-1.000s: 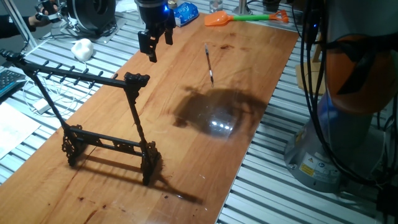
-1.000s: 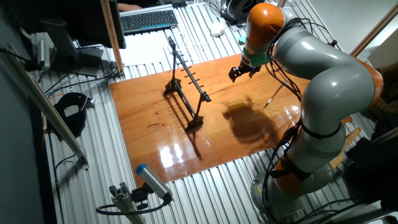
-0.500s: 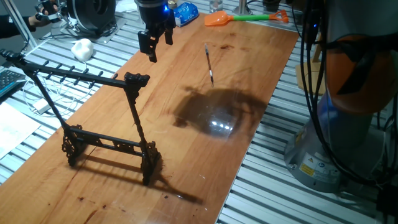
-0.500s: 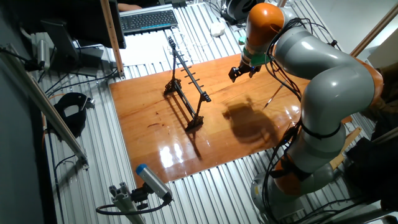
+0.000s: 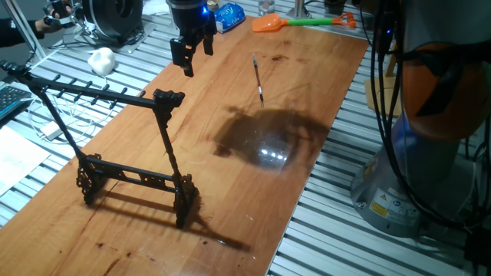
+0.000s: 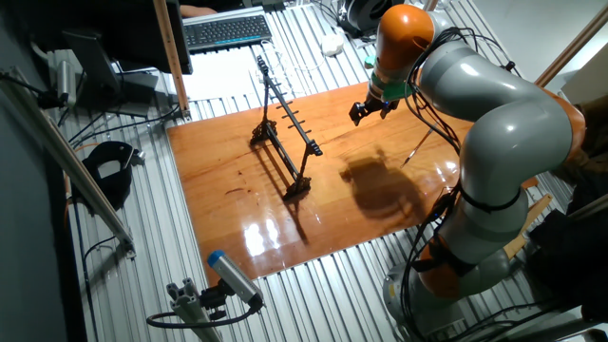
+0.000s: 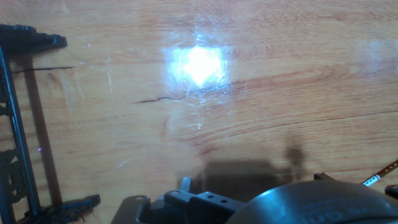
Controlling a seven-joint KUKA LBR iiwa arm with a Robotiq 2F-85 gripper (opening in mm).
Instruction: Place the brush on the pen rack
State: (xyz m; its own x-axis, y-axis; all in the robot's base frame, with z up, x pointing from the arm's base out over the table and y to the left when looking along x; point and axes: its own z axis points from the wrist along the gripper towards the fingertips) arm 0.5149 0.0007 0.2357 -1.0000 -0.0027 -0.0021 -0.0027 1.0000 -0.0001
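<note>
The brush [image 5: 258, 77] is a thin brown stick with a dark tip, lying flat on the wooden table right of my gripper [image 5: 197, 55]. My gripper hangs above the table's far left part, open, with nothing between its fingers. The pen rack [image 5: 100, 95] is a black frame with a pegged top bar and scrolled feet, standing upright at the near left. In the other fixed view my gripper [image 6: 367, 110] hovers between the pen rack [image 6: 285, 123] and the brush [image 6: 418, 148]. The hand view shows the pen rack [image 7: 13, 124] at the left edge and one end of the brush [image 7: 380, 175] at the lower right.
An orange scoop with a green handle [image 5: 270, 24] lies at the table's far end beside a blue packet [image 5: 229, 15]. A white lump [image 5: 100, 59] sits on the slatted bench to the left. A keyboard [image 6: 226, 30] lies beyond the rack. The arm's base [image 5: 430, 138] stands right of the table.
</note>
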